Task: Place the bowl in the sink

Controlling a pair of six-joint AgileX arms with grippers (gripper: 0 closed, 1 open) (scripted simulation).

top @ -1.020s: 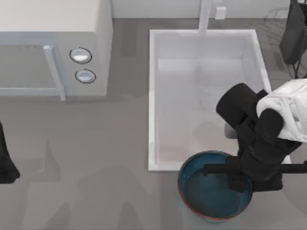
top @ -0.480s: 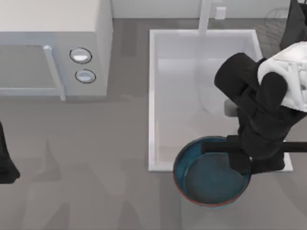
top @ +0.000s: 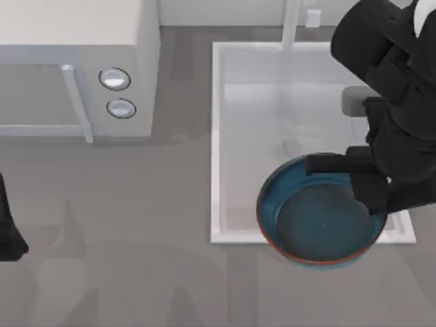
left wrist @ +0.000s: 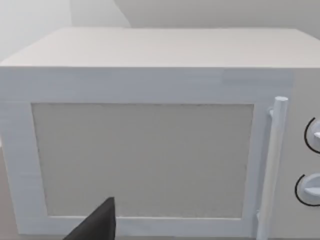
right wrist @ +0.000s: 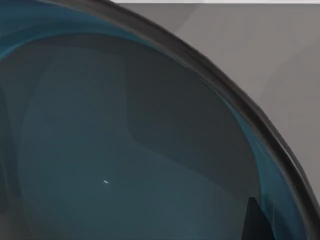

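The teal-blue bowl [top: 313,221] with its reddish-brown rim hangs over the front right part of the white sink [top: 215,136], still overlapping the sink's front rim. My right gripper [top: 376,203] is shut on the bowl's right edge, one finger inside the bowl. In the right wrist view the bowl's dark grey-blue inside [right wrist: 125,150] is close up, with the grey table beyond its rim. My left arm [top: 7,228] is parked at the table's left edge, facing the microwave.
A white microwave [top: 75,68] with two round knobs [top: 114,79] stands at the back left, its door and handle [left wrist: 272,165] close in the left wrist view. A white faucet [top: 291,20] rises behind the sink. Bare grey table lies in front.
My right gripper has carried the bowl from the table in front of the sink back and to the right, over the sink's front rim. The left arm has not moved.
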